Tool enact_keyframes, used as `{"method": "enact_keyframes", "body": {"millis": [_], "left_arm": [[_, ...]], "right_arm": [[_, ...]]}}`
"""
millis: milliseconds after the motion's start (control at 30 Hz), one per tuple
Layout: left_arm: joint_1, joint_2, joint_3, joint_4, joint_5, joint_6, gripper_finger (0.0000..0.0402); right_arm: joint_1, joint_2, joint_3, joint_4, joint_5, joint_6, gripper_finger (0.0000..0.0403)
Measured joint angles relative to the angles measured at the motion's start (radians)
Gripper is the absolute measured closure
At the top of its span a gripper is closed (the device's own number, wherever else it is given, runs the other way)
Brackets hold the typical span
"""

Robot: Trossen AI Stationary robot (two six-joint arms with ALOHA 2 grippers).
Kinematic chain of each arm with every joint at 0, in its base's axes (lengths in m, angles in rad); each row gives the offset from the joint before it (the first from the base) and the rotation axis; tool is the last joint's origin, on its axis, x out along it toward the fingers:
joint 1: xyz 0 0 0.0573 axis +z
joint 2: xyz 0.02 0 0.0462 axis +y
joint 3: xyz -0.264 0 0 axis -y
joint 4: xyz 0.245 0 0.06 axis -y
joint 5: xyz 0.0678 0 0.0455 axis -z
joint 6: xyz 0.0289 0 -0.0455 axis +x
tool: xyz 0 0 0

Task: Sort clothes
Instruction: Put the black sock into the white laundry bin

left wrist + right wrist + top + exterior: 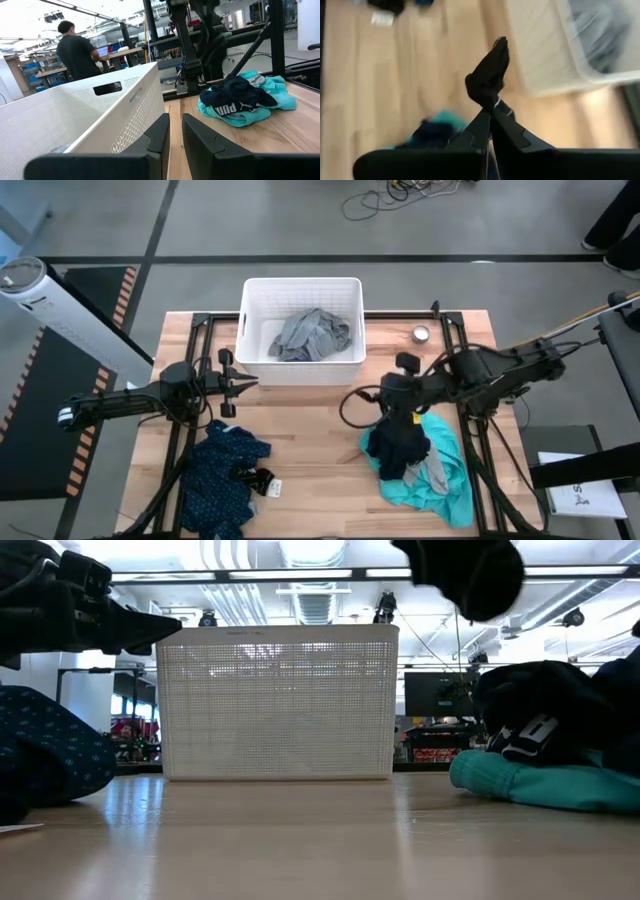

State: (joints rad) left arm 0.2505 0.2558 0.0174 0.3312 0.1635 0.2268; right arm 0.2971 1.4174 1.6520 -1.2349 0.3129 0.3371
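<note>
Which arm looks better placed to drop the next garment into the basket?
The right gripper: its jaws are shut on a dark garment lifted off the pile, near the white basket. The left gripper holds nothing.

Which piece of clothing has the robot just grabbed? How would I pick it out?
Start at the white plastic basket at the far side of the wooden table, then look to the right arm's gripper just in front of it. A small dark fabric piece is pinched in its shut fingers. It alone is lifted above the table; the teal and navy pile lies flat below.
</note>
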Motion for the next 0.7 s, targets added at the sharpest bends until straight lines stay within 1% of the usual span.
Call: {"method": "enact_keyframes", "body": {"millis": [133,200,367,533,667,700], "left_arm": [[0.0,0.0,0.0,0.002,0.0,0.0,0.0364],[0.0,0.0,0.0,0.009,0.0,0.0,0.0364],[0.0,0.0,0.0,0.012,0.0,0.0,0.0364],[0.0,0.0,0.0,0.013,0.0,0.0,0.0364],[0.0,0.002,0.0,0.013,0.0,0.0,0.0364],[0.0,0.002,0.0,0.012,0.0,0.001,0.0364]], "right_arm": [[-0.027,0.0,0.033,0.078,0.108,-0.083,0.0403],[-0.05,0.0,0.043,0.137,0.138,-0.131,0.0403],[-0.129,0.0,0.046,0.328,0.144,-0.277,0.0403],[-0.238,0.015,0.046,0.506,0.141,-0.443,0.0403],[-0.333,0.049,0.045,0.578,0.119,-0.505,0.0403],[-0.356,0.059,0.045,0.579,0.099,-0.512,0.0403]]}}
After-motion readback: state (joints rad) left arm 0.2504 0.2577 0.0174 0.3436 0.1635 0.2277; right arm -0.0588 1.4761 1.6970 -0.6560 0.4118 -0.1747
